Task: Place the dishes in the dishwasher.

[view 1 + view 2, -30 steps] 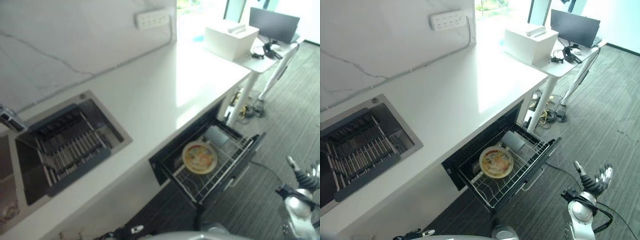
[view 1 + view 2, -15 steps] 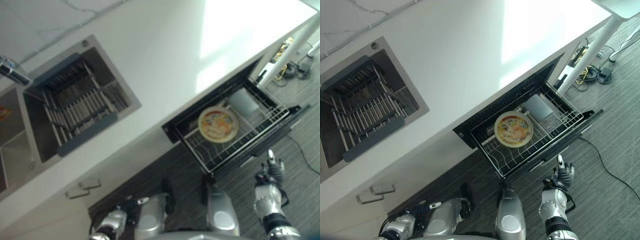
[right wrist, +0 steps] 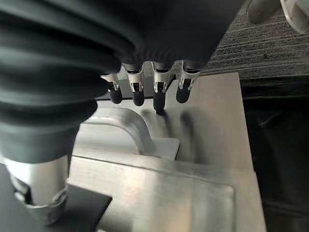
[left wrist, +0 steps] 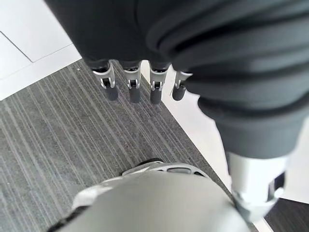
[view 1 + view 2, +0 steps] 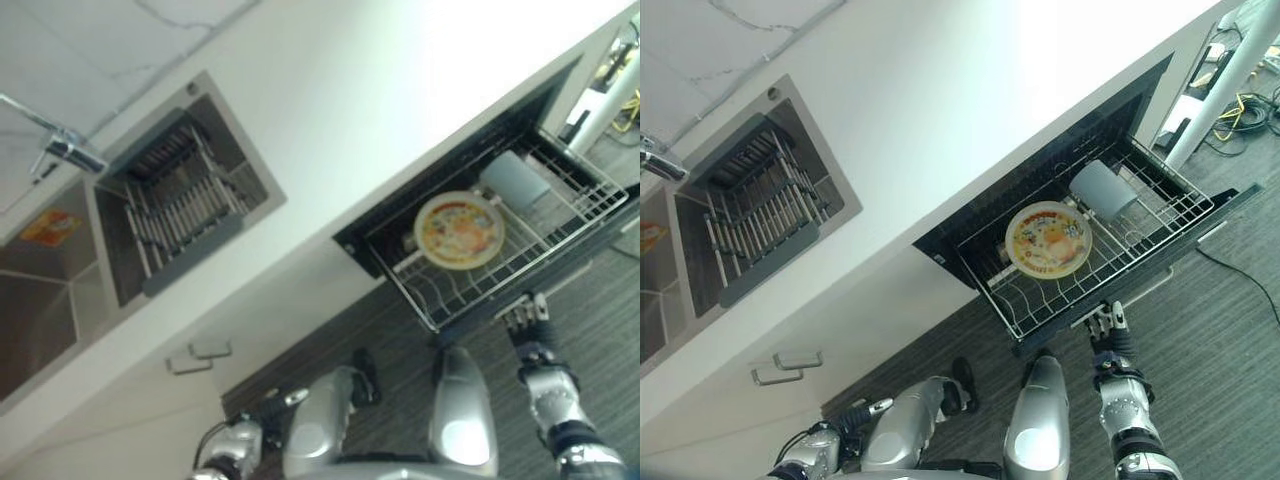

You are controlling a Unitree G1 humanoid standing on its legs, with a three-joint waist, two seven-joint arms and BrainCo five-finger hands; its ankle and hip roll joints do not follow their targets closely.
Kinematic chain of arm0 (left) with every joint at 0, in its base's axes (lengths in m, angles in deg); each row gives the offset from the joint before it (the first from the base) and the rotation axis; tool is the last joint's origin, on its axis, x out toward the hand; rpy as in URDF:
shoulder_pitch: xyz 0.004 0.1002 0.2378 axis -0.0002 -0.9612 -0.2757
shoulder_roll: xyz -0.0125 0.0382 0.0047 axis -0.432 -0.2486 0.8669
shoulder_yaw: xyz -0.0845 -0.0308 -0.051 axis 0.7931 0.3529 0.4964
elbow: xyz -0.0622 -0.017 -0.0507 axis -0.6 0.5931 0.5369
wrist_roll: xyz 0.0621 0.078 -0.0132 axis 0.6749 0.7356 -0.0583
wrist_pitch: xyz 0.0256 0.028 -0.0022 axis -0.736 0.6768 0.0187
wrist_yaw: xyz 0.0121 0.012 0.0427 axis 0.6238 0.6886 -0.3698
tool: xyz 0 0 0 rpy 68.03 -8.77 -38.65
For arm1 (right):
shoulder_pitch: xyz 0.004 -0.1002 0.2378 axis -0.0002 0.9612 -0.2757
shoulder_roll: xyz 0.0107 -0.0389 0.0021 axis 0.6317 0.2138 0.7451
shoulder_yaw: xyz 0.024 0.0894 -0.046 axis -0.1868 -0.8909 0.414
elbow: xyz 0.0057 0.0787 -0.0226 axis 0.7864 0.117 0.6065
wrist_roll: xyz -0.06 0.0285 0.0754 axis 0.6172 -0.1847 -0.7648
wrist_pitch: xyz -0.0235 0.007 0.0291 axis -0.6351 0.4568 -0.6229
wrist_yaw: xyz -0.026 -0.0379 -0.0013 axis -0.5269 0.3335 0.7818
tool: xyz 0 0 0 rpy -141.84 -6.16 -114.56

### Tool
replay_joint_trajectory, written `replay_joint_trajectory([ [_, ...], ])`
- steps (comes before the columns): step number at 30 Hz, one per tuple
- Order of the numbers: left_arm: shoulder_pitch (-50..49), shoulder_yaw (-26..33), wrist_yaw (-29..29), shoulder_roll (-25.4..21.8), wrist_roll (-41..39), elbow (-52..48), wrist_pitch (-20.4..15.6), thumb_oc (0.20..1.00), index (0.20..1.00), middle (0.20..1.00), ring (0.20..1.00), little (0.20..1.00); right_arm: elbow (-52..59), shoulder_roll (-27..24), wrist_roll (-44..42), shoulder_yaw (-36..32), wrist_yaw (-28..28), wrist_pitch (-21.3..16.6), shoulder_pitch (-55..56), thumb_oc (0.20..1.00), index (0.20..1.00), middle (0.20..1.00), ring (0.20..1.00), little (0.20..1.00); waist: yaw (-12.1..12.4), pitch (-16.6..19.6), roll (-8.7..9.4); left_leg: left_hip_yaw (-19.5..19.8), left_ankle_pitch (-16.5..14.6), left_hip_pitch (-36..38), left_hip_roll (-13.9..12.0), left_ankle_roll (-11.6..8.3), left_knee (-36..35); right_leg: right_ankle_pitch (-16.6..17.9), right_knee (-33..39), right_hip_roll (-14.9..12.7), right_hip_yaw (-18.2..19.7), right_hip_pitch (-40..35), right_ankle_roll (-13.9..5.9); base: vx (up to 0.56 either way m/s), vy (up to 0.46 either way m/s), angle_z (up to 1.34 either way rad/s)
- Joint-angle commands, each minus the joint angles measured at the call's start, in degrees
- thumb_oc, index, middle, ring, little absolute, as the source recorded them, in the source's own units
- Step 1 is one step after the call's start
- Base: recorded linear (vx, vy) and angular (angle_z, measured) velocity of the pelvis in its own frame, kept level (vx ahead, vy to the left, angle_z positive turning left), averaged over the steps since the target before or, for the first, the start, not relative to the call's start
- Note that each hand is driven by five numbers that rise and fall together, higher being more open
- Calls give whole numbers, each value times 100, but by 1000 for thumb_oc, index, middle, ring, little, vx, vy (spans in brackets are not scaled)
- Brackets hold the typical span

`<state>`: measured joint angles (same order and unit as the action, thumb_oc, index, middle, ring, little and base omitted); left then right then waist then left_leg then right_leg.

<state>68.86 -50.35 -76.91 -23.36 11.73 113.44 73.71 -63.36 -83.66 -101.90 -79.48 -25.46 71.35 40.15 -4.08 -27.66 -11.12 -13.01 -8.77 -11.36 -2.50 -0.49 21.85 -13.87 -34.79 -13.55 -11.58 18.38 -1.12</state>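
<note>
The dishwasher drawer [image 5: 1040, 335] stands pulled out from under the counter. In its wire rack [image 5: 560, 225] lies a round plate [image 5: 1048, 240] with a colourful print, and a grey cup [image 5: 1102, 188] lies on its side just behind it. My right hand [image 5: 1107, 335] is at the drawer's front panel, empty, with straight fingers [image 3: 159, 96] whose tips touch the steel panel [image 3: 207, 135] beside its handle [image 3: 130, 126]. My left hand [image 5: 232, 445] hangs low by the floor, its fingers [image 4: 131, 84] straight and empty above the grey carpet.
A white countertop [image 5: 940, 110] runs over the drawer. A steel sink [image 5: 60, 290] with a drying rack [image 5: 180, 205] and a tap [image 5: 65, 150] lies to the left. A cabinet handle [image 5: 786, 367] shows below the sink. Grey carpet [image 5: 1230, 330] lies on the right.
The camera has swung, shifting the whole scene. My right hand has come forward from the carpet to the drawer's front, fingertips now touching it. The plate and cup stay in the rack.
</note>
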Motion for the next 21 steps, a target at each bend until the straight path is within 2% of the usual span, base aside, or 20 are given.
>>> replay_joint_trajectory([
  [1, -326, -26, 120, 1, -53, -3, 10, 1000, 1000, 1000, 1000, 1000, 494, 154, 423, 293, -381, 94, -994, 1000, 1000, 1000, 1000, 1000, 299, -13, 97, 311, 140, 72, 284, 178, -509, -804, -628, 187, -270, -122, 271, 43, 98, 4],
  [12, -328, 38, 217, -190, -10, -29, 59, 1000, 1000, 1000, 1000, 1000, 517, -279, 872, 582, -243, 375, -2460, 1000, 1000, 1000, 1000, 1000, 798, -197, 258, 499, 236, -191, 317, 290, -468, -620, -674, 159, -414, 47, 228, 42, 32, 17],
  [18, -311, 16, 157, -359, -40, -112, 132, 1000, 1000, 1000, 1000, 1000, 424, -499, 1086, 775, 37, 461, -3255, 1000, 1000, 1000, 1000, 1000, 1096, -212, 398, 592, 251, -333, 294, 335, -456, -452, -502, 152, -535, 42, 164, 37, -7, 19],
  [21, -291, 42, 163, -444, -135, -154, 283, 1000, 1000, 1000, 1000, 1000, 314, -682, 1334, 931, 316, 473, -3742, 1000, 1000, 1000, 1000, 1000, 1272, -213, 442, 644, 267, -446, 284, 366, -412, -354, -427, 120, -609, 63, 128, 35, 3, 9],
])
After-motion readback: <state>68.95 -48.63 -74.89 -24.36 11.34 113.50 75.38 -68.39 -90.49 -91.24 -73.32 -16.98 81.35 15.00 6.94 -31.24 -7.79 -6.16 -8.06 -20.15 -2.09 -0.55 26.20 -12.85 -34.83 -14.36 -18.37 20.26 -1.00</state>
